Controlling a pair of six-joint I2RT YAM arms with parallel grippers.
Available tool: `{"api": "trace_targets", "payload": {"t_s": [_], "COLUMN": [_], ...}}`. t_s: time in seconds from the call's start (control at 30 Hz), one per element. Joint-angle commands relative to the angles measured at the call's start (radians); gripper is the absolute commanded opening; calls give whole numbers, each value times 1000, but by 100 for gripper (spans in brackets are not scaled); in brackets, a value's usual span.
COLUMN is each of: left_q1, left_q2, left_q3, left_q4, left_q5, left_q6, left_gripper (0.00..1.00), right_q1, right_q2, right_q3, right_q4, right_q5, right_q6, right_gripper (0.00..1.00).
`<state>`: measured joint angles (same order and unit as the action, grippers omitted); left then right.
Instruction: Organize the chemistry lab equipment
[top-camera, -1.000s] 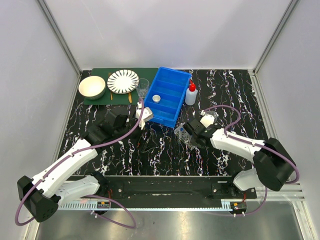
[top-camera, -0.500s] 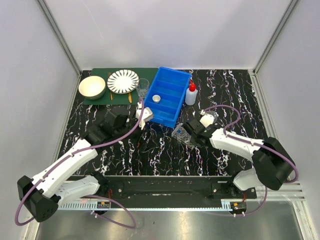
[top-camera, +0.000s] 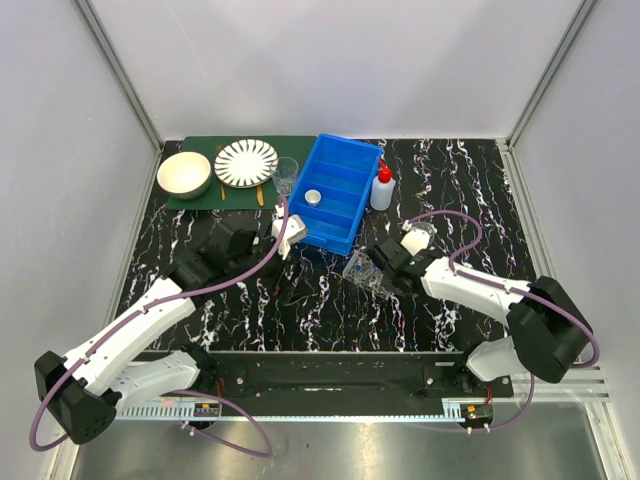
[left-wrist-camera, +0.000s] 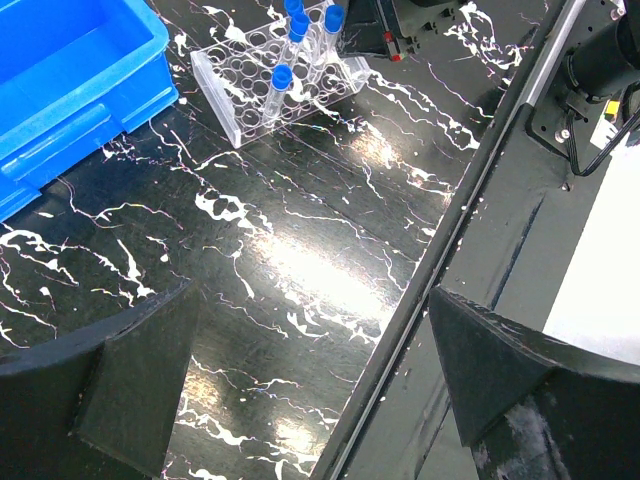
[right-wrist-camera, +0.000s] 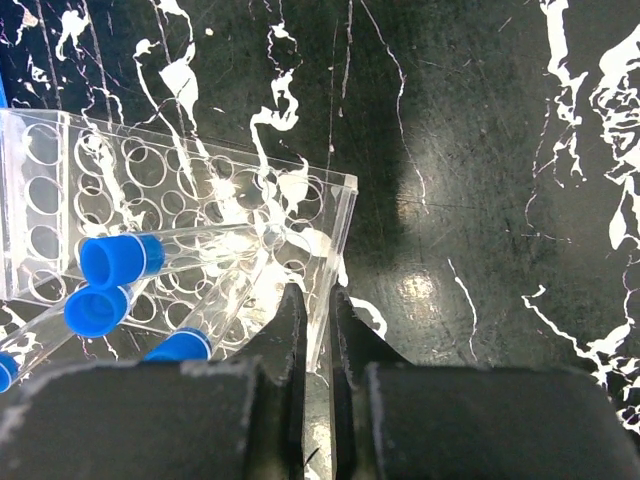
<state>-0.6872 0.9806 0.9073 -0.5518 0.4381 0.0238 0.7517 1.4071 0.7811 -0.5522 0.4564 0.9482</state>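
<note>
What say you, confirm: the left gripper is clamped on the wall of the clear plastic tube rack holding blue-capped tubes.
Wrong arm: the right gripper is clamped on the wall of the clear plastic tube rack holding blue-capped tubes, as the right wrist view shows.

Tiny change: right fingers (right-wrist-camera: 288, 335), clamped on edge of clear tube rack (top-camera: 362, 272), drift bit left. Rack goes with them. It ends up slightly further left and nearer front of surface (top-camera: 300, 310), and looks less tilted than second ago. Blue-capped tubes (right-wrist-camera: 112, 260) ride along.
</note>
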Motion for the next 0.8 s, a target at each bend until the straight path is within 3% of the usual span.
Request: {"api": "trace_targets", "payload": {"t_s": [0.0, 0.77], "left_q1": [-5, -6], "left_q2": [-23, -26], "left_q3": [-1, -2], "left_q4": [26, 27], "left_q5": [-1, 2], "left_q6": [-5, -5], "left_gripper": [99, 99], "right_q1": [-2, -5], "right_q2": [-33, -158], "right_q3": [-5, 18], "right_q4": [-69, -180], "right_q5": [47, 119], "right_q6": [9, 44], "right_gripper": [0, 0]}}
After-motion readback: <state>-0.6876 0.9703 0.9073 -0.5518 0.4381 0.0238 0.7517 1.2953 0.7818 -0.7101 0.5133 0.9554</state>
